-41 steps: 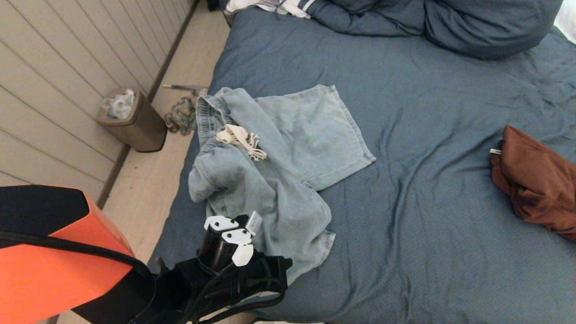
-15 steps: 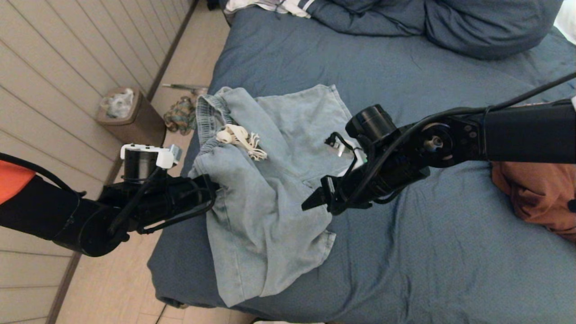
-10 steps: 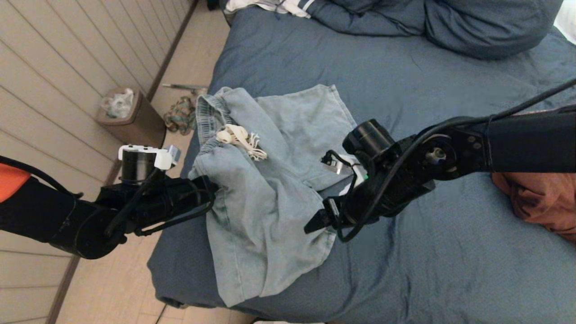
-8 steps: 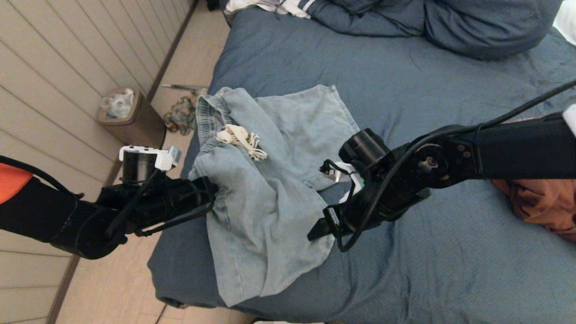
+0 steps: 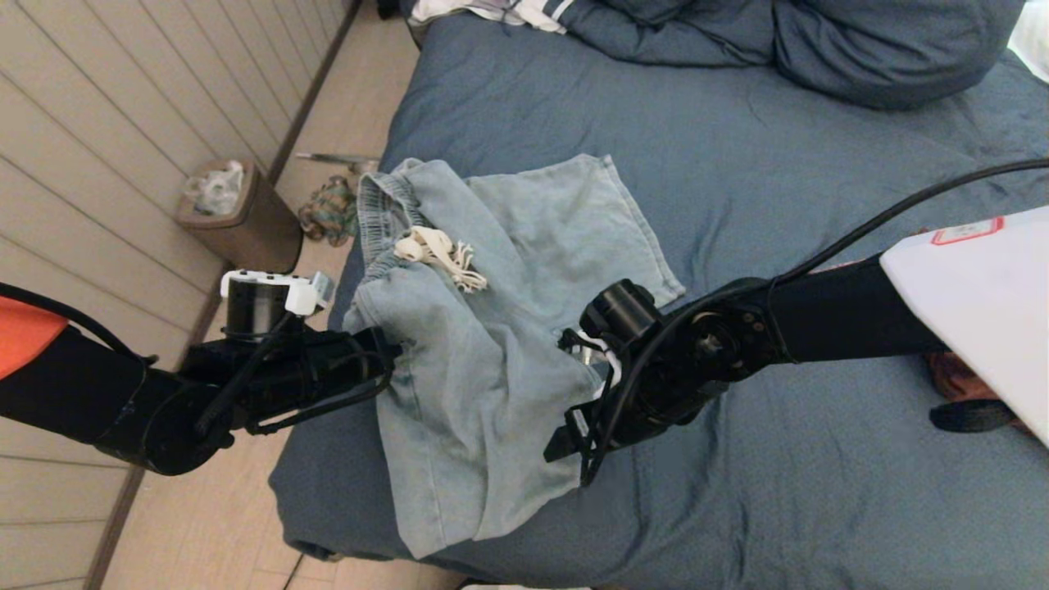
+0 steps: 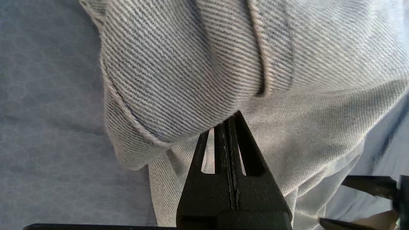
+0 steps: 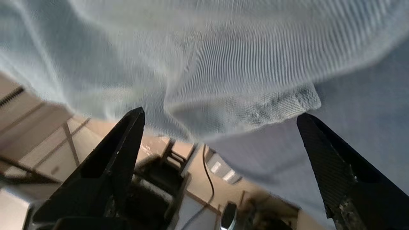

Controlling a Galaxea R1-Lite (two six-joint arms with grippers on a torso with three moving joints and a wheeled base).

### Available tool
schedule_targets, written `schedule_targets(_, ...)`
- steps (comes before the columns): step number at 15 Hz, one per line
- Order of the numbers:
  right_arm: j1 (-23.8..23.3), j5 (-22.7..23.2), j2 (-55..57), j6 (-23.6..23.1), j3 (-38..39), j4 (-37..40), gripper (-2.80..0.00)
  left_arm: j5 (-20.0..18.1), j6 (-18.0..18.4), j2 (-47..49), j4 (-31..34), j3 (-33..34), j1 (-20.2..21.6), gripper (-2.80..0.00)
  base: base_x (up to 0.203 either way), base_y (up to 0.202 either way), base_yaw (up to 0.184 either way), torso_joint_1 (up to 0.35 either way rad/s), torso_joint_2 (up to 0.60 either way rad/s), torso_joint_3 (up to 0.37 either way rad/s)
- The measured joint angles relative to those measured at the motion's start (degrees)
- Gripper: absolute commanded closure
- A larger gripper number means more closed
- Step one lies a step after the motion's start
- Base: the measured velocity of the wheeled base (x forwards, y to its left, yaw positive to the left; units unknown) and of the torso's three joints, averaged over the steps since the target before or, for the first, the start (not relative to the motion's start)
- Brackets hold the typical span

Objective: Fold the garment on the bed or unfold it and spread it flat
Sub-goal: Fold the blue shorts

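Note:
The garment [image 5: 483,360] is a pair of pale blue denim shorts, rumpled on the left side of the slate-blue bed [image 5: 778,205], with one leg reaching towards the near edge. A cream drawstring [image 5: 438,254] lies on its waist. My left gripper [image 5: 387,354] is shut at the garment's left edge. In the left wrist view its tips [image 6: 228,116] are tucked under a denim fold [image 6: 179,73]. My right gripper [image 5: 565,457] hovers open at the lower right hem. In the right wrist view the hem corner [image 7: 287,102] lies just ahead of its spread fingers [image 7: 127,134].
A brown garment [image 5: 951,381] lies at the bed's right, mostly behind my right arm. A bunched blue duvet [image 5: 819,41] fills the far end. On the floor to the left are a brown bin [image 5: 246,221] and a wall. The near bed edge is close below the shorts.
My right arm has slid nearer and leftwards along the garment's right side to its lower hem, with jaws spreading wider. The left gripper has stayed at the left edge.

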Motion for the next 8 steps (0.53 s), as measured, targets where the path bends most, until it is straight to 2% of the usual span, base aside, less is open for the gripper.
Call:
schedule_targets(2,0.8,-0.2,1.6,2.7,-0.1,-3.3,-2.8,-0.1,-0.1,0.3,0.0,-0.1,-0.1,0.0,0.0,0.0,0.0,0.0,0.0,0.0)
schedule_targets(3,1.2,-0.8,2.4,4.5,-0.5,-4.4,0.0,0.0,-0.1,0.5,-0.1,-0.3,-0.1,0.0,0.0,0.0,0.0,0.0,0.0,0.0)
schedule_targets(6,2.1,-5.1,4.3,5.3,0.1,-7.5,0.0,0.0,-0.1,0.7,-0.1,-0.4,-0.1,0.0,0.0,0.0,0.0,0.0,0.0,0.0)
schedule_targets(8,2.6,-5.8,4.2,5.3,1.2,-8.3,0.0,0.1,-0.1,0.8,-0.1,-0.4,0.0,0.0,0.0,0.0,0.0,0.0,0.0,0.0)
